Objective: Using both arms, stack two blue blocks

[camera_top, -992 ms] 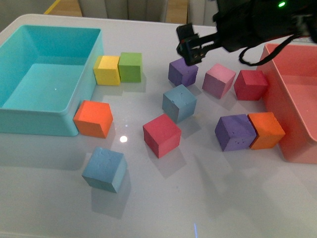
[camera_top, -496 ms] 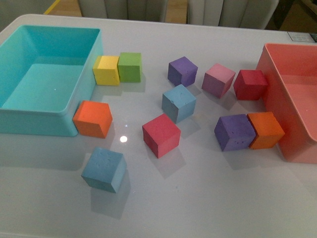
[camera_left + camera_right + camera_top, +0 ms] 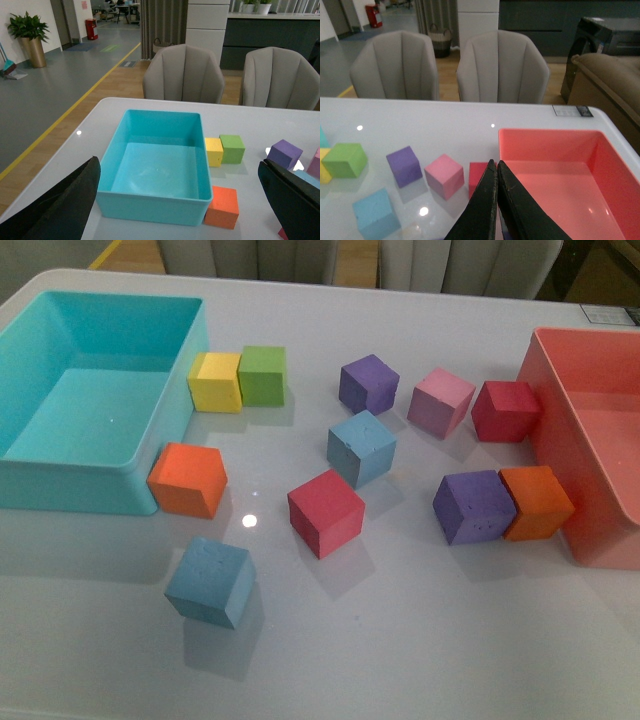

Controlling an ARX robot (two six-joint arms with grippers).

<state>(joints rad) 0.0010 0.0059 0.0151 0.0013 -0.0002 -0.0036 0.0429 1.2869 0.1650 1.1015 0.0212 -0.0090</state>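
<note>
Two blue blocks lie apart on the white table. One blue block sits mid-table and also shows in the right wrist view. The other blue block lies nearer the front left, alone. Neither arm shows in the front view. My left gripper is open, high above the table, its black fingers spread either side of the turquoise bin. My right gripper is shut on nothing, raised over the table near the pink tray's corner and a red cube.
A turquoise bin stands at the left and a pink tray at the right. Scattered between them are yellow, green, orange, red, purple and pink cubes.
The right arm, which hung over the far purple cube a second ago, has pulled back out of the front view. No block has moved.
</note>
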